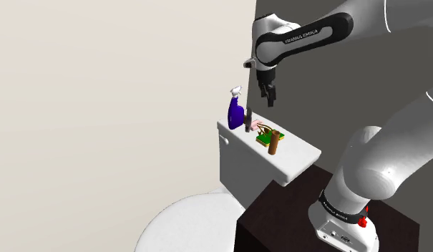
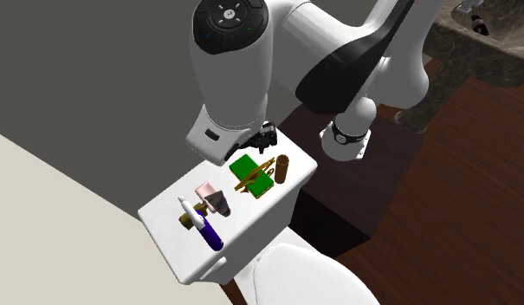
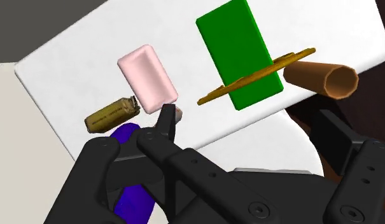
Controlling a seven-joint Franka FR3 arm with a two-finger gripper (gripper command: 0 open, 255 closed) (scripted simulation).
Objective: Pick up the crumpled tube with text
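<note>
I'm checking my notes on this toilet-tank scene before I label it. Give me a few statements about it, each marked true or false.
1. The green box lies flat on the white tank lid. True.
2. The jaws are clamped on the crumpled tube. False: they stand open above the lid, and the tube lies on it untouched.
3. The pink bar rests on top of the green box. False: it lies apart from the box on the lid, next to the crumpled tube.
4. The green box lies between the pink bar and the brown roll. True.
</note>
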